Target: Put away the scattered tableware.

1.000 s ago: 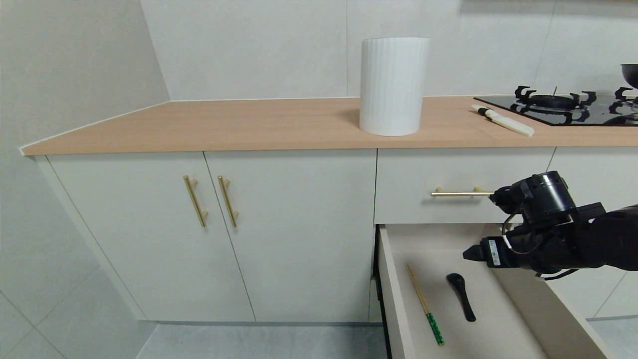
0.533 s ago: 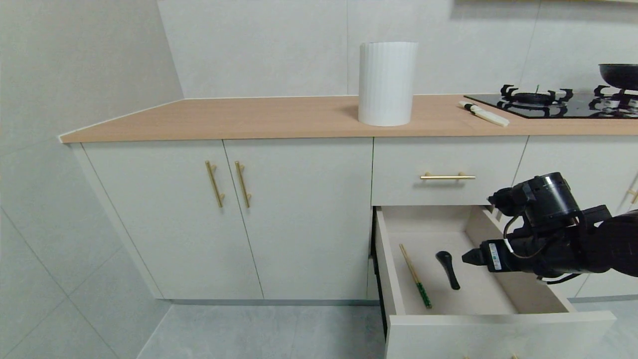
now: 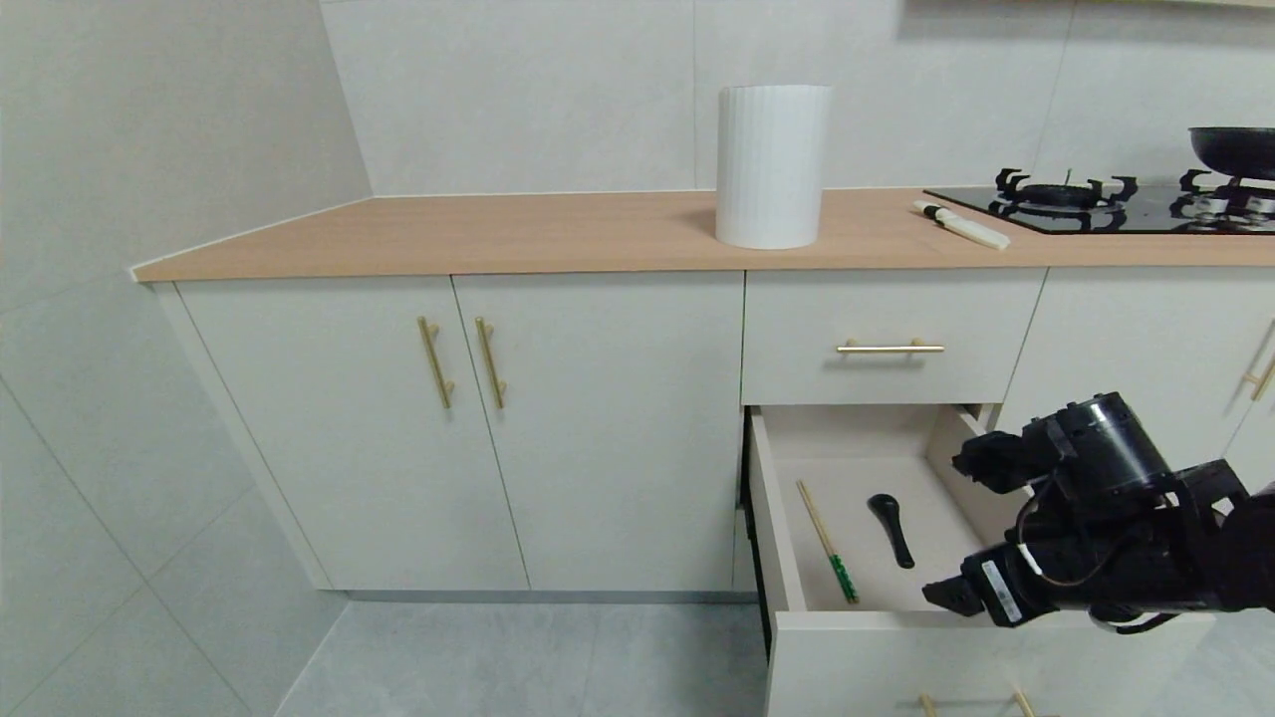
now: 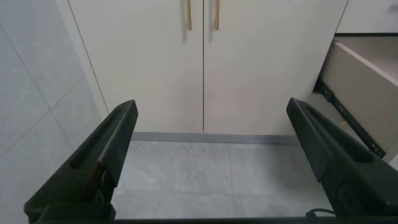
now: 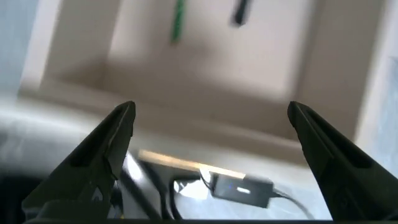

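left gripper [image 4: 208, 124] spread wide, empty, before shut cabinet doors [image 4: 202, 68]. on counter [image 3: 498, 234], white ribbed canister [image 3: 772, 164], contents hidden. inside open drawer [image 3: 775, 518]: chopsticks [image 3: 827, 543] beside black spoon [image 3: 892, 530], apart. right gripper [image 5: 208, 115] wide, empty, over drawer's front.

The right arm [image 3: 1195, 538] is showing as a bulky mass of matte black, built from blocky, angular housings. A glossy black cylinder [image 3: 1116, 453] is sitting on top of it, its rounded rim catching the light, and a small black bracket [image 3: 986, 463] is jutting out at nine o'clock from it. A thin black cable [image 3: 1026, 508] is looping down at seven o'clock from the cylinder. A small white label [image 3: 996, 590] with dark print is sticking to the right gripper [image 3: 946, 596], which is tapering to a blunt wedge. Seen from the wrists, its fingers [image 5: 99, 162] and those of the left gripper [image 4: 211, 109] are looking like long black blades, thick at the base and narrowing toward the tips.
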{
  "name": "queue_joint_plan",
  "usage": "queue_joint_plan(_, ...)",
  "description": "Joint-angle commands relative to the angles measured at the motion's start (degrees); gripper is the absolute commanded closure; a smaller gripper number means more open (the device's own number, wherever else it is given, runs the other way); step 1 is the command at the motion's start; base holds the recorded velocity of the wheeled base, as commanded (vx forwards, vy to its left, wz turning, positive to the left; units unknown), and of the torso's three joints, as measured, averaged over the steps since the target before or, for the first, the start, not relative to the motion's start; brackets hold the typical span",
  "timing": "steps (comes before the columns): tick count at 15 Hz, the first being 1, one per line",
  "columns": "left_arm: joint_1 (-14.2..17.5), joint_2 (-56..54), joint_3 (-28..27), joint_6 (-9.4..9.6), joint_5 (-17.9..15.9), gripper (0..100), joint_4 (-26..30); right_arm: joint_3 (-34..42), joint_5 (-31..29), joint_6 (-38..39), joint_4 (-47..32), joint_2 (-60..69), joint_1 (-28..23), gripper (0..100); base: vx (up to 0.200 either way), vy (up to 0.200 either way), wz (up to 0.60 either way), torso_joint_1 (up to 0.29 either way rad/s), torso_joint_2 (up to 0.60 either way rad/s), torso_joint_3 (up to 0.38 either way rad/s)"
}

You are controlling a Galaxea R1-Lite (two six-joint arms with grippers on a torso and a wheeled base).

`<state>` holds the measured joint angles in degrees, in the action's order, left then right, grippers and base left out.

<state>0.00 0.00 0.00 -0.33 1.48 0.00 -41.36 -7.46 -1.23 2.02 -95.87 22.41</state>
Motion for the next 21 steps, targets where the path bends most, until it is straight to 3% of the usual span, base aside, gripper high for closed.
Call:
queue_joint_plan(1, 0.0, 0.0, 0.0, -0.02, 0.0, 0, 0.0, 3.1, 0.4, -2.5, -2.2, 3.5, 3.7, 0, 0.0, 0.0, 0.0, 0.0, 0.0, 0.0)
queue_joint_plan(9, 0.0, 0.0, 0.0, -0.02, 0.0, 0, 0.0, 9.2, 3.1, -10.2, -3.2, 0.9, 9.3, 0, 0.0, 0.0, 0.0, 0.0, 0.0, 0.0)
queue_joint_plan(13, 0.0, 0.0, 0.0, -0.02, 0.0, 0, 0.0, 8.3, 3.0, -10.7, -2.6, -4.0, 9.1, 0, 0.0, 0.0, 0.0, 0.0, 0.0, 0.0)
queue_joint_plan(21, 0.0, 0.0, 0.0, -0.02, 0.0, 0, 0.0, 3.1, 2.5, -5.4, -2.4, -6.7, 3.7, 0, 0.0, 0.0, 0.0, 0.0, 0.0, 0.0)
